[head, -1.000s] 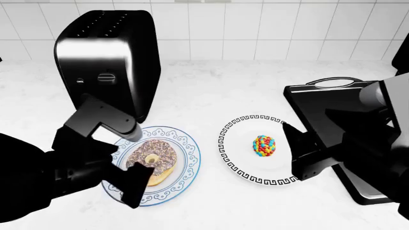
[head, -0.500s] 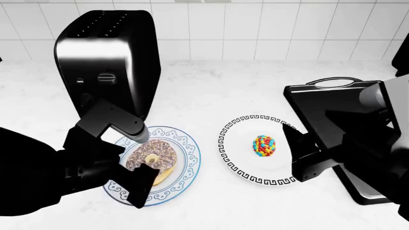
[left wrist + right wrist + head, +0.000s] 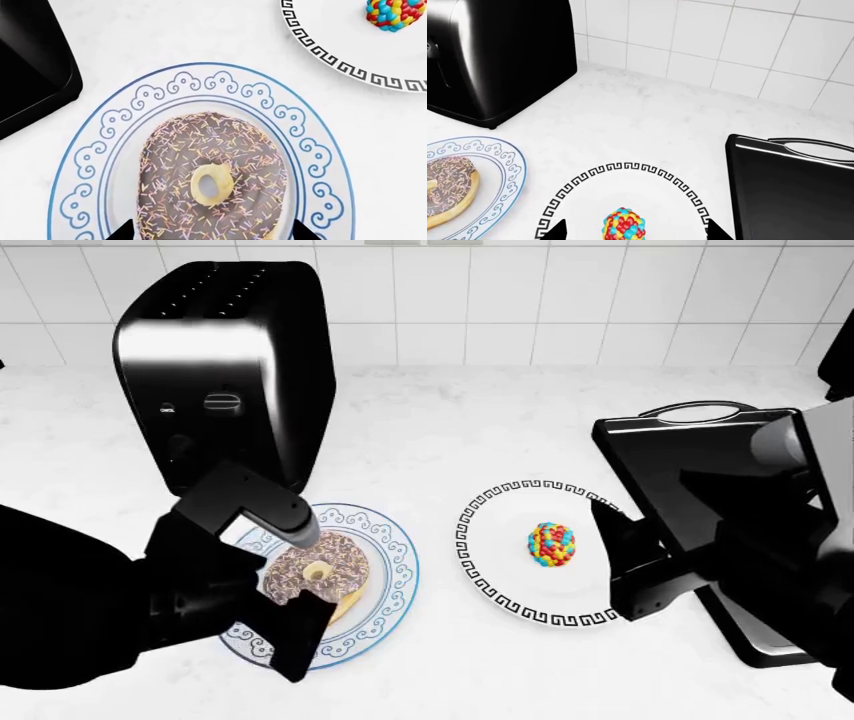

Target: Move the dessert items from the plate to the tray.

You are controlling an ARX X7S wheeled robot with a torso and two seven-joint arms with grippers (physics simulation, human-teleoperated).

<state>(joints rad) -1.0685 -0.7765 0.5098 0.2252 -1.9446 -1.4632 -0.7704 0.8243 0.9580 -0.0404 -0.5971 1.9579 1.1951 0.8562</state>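
The donut [image 3: 316, 576], chocolate-iced with pale sprinkles, lies flat in the middle of a blue-scrolled white plate [image 3: 390, 552] on the white worktop [image 3: 441, 440], just in front of the black toaster [image 3: 220, 370]. The candy lump [image 3: 551, 544], a small egg-shaped cluster of red, blue and yellow pieces, sits at the centre of a second white plate [image 3: 497, 512] rimmed with a black key pattern, to the right of the first plate and apart from it. The black tray [image 3: 667, 455] with its raised rim and thin arched handle lies just beside that plate on the right; the part of it in view holds nothing, though the right arm covers much of it. The left gripper [image 3: 288, 578] hangs over the donut with its fingers [image 3: 123, 231] spread apart, one tip on either side of the ring, not closed on it. The right gripper [image 3: 634, 231] hovers to the right of the candy lump, its fingers [image 3: 718, 230] likewise wide apart, pointing toward the lump without touching it.
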